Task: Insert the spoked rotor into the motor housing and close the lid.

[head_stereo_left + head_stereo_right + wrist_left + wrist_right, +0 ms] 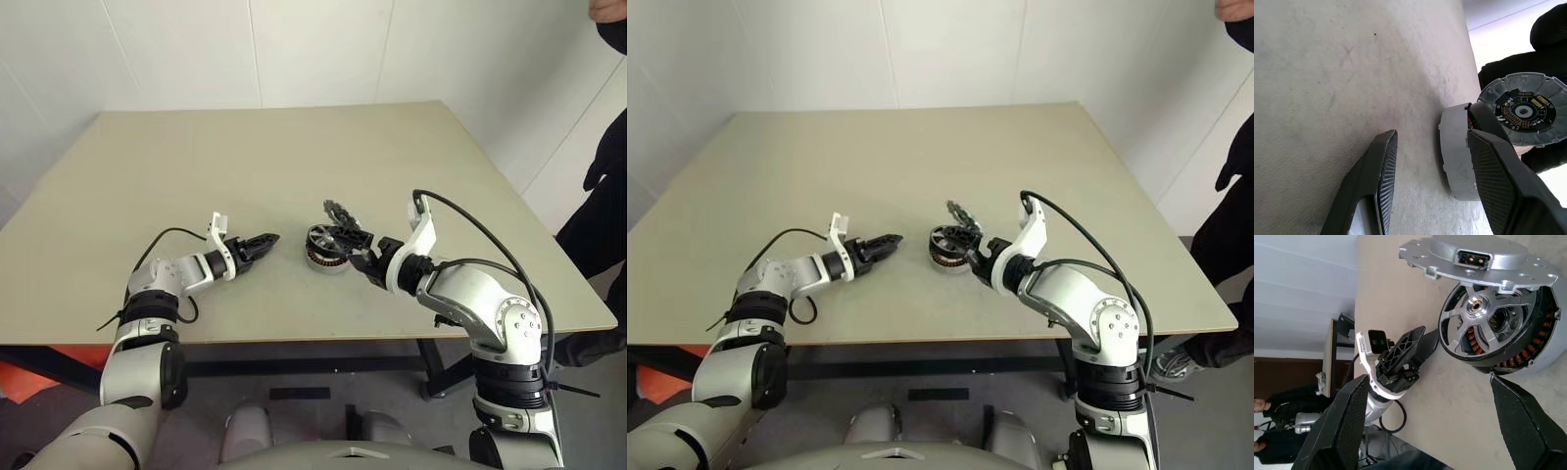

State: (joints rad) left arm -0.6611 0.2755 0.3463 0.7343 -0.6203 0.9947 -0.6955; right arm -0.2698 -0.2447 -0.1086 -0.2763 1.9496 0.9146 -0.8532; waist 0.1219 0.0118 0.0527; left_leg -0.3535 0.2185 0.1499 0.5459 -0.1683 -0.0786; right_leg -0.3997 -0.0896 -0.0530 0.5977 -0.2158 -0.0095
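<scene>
Black right claw [355, 242] — gaping, empty — beside motor housing [323, 249].

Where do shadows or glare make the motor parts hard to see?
Left eye view: even light, only a faint shadow under the housing on the table. Left wrist view: the wall behind the lid is washed out white. Right wrist view: the lid shines softly; the rotor stays well lit.
</scene>
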